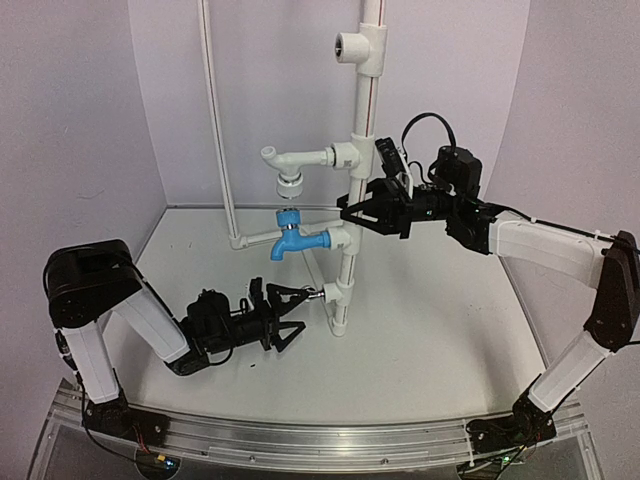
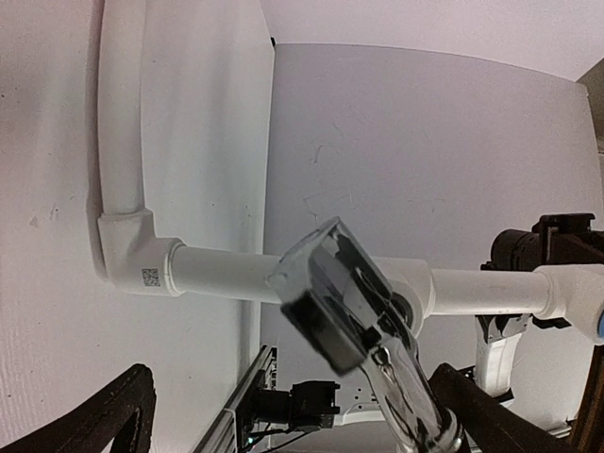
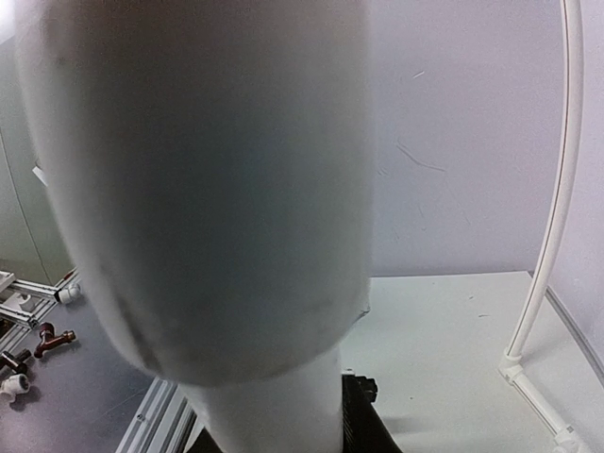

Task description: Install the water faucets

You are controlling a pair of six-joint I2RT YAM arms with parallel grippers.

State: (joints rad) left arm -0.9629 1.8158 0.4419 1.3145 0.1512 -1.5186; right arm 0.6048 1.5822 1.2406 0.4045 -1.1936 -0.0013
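Note:
A small shiny silver water faucet [image 1: 314, 294] sticks out leftward from the lowest tee fitting [image 1: 340, 295] on the upright white pipe [image 1: 352, 130]. In the left wrist view the faucet [image 2: 377, 330] fills the middle, its lever handle [image 2: 321, 283] pointing up-left. My left gripper [image 1: 287, 315] stands open around it, and both dark fingers [image 2: 109, 420] stay apart from the metal. My right gripper [image 1: 362, 210] is shut on the upright pipe above the blue tap [image 1: 292, 238]. That pipe [image 3: 217, 189] fills the right wrist view, with one black finger [image 3: 363, 420] showing beside it.
A white water faucet with a silver-ringed handle [image 1: 287, 178] branches left higher up, and an open tee [image 1: 360, 45] sits near the top. A thin white pipe [image 1: 215, 120] rises at the back left. An aluminium rail [image 1: 300, 435] runs along the near edge. Spare fittings [image 3: 42, 340] lie off the table.

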